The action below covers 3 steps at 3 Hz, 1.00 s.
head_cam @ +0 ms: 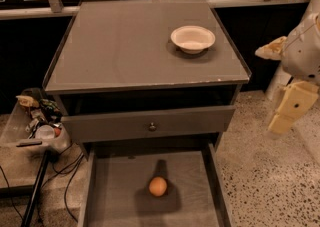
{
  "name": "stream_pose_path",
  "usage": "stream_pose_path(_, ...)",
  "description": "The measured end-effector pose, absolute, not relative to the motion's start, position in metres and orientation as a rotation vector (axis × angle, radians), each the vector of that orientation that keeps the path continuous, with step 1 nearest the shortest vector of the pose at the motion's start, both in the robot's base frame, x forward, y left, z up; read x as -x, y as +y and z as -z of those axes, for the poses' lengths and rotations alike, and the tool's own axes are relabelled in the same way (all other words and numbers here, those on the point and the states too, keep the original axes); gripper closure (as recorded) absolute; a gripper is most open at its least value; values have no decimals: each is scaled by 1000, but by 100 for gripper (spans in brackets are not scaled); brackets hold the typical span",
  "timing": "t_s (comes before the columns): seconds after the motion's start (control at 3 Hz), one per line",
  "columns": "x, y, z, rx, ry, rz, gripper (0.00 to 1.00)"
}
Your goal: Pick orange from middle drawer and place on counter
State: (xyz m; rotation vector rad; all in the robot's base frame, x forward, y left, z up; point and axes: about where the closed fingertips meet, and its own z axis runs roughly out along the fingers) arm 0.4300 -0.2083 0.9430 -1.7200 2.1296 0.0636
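Note:
The orange (158, 186) lies on the floor of the pulled-out middle drawer (110, 196), near its centre at the bottom of the view. The counter (125, 41) is the grey cabinet top above it. My gripper (281, 122) hangs at the right edge of the view, beside the cabinet's right front corner. It is above the floor, well to the right of the orange and higher than it. It holds nothing that I can see.
A white bowl (193, 38) stands on the counter's back right part. A drawer front with a small knob (152, 127) juts out above the open drawer. A bin of clutter (40, 123) and cables sit at the left. Speckled floor (270, 181) lies to the right.

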Motion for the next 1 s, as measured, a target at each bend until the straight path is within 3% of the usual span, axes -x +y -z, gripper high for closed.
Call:
stream_pose_path(0.67, -398, -185, -885, 1661, 1966, -316, 0)
stream_pose_path(1.0, -381, -162, -843, 1687, 1933, -350, 0)
